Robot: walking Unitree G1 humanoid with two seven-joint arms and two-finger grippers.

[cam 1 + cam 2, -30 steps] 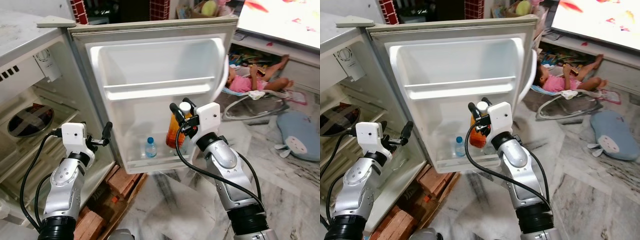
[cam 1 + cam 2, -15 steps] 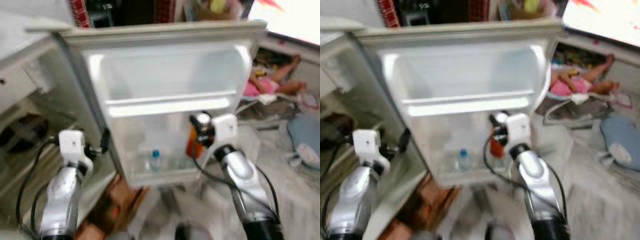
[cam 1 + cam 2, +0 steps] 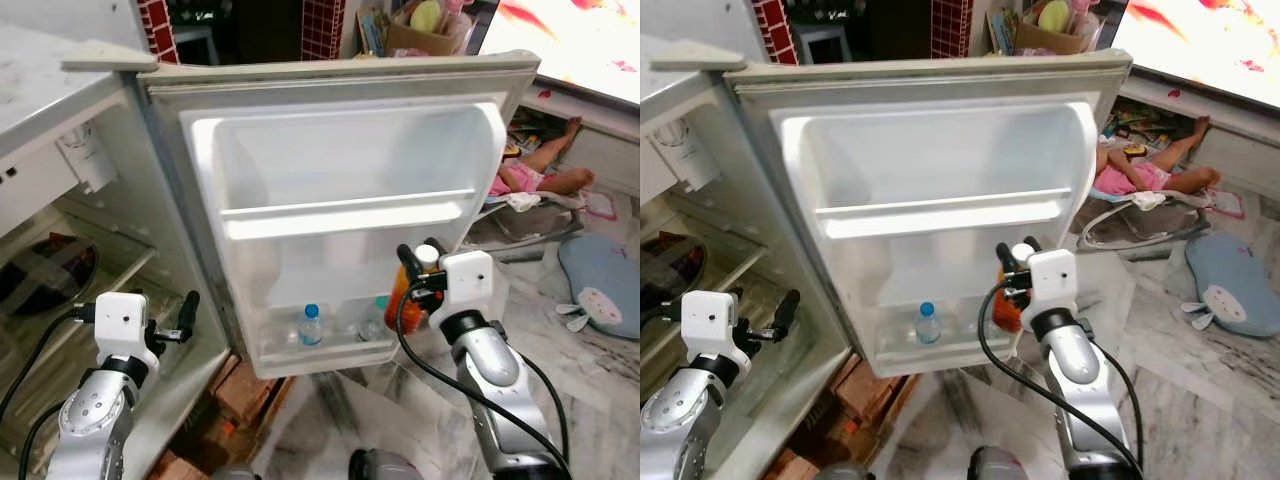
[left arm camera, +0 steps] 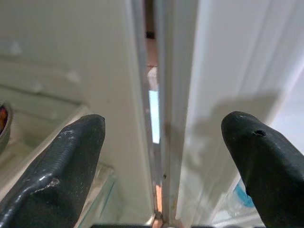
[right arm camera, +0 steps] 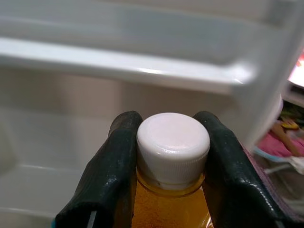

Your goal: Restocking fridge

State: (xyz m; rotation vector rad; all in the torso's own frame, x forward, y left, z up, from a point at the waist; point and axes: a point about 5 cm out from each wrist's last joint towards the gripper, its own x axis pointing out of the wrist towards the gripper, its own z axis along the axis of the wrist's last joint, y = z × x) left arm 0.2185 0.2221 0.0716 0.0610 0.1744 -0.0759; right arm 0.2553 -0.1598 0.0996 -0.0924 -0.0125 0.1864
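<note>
The right claw is closed around the neck of an orange juice bottle, one black finger on each side, pressed just under its white cap. The bottle hangs upright from the claw at the right end of the fridge door's bottom rack, just beside the rack's outer corner; whether its base sits inside the rack cannot be told. The right arm reaches forward and up from low in the head views, elbow bent, its white wrist block level with the bottle's top.

In the rack stands a small water bottle with a blue cap, and a second clear bottle lies near the orange one.

The left claw is spread wide and holds nothing. Its fingertips point at the hinge gap between the fridge body and the open door. The left arm is bent and raised in front of the fridge's open interior.

Behind the door, a small child in pink lies in a baby bouncer seat.
</note>
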